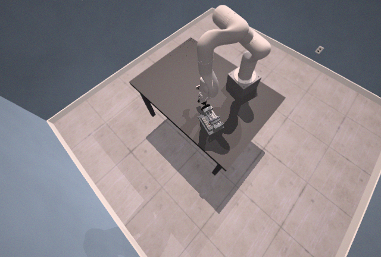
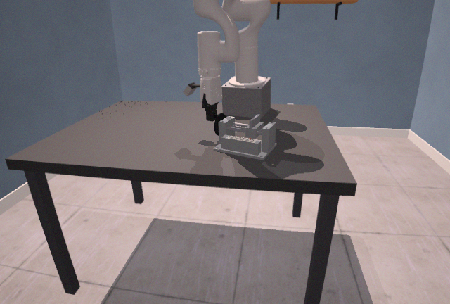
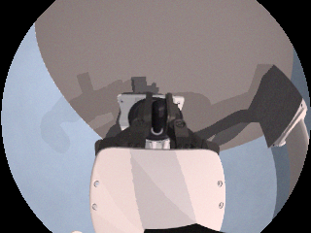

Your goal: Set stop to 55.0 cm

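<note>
The grey screw-driven stop device stands on the table, with its pale end plate beneath the fingers in the wrist view. Its black handwheel is at the end nearest my gripper. The stop carriage sits on the rods between the end blocks. The scale's figures are too small to read. My gripper points down at the wheel's rim and is shut on the handwheel's black handle, which shows between the fingers in the wrist view.
The dark table carries the device, with its front edge a short way before it. The arm's grey pedestal stands behind the device. An orange shelf is on the back wall.
</note>
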`<state>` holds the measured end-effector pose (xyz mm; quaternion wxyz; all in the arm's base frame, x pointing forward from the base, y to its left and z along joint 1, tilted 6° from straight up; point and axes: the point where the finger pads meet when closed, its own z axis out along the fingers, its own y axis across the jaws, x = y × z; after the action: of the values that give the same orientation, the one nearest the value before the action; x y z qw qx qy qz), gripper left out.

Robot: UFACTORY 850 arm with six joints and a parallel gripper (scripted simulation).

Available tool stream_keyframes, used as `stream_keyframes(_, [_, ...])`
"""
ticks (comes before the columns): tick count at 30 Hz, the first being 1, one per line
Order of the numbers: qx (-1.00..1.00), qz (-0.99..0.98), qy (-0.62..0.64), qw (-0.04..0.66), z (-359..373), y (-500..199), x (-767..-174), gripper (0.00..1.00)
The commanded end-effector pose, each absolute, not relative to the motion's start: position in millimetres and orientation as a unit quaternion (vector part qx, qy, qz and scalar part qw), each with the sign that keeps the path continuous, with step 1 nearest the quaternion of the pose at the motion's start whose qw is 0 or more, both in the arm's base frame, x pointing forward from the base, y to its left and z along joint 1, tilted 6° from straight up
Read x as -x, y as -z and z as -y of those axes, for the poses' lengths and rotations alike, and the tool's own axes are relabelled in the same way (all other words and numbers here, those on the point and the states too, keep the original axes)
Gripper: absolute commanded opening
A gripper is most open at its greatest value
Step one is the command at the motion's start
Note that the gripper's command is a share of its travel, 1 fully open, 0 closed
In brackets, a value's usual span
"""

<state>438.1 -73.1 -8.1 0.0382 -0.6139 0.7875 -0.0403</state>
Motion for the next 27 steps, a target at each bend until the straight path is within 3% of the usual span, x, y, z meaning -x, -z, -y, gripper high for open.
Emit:
stream_keyframes(1, [0.614,-0.787,0.04,0.038,74.0,7.4,-442.1,0.06])
stream_keyframes(27, [0.614,-0.787,0.04,0.038,79.0,13.8,-462.3,0.06])
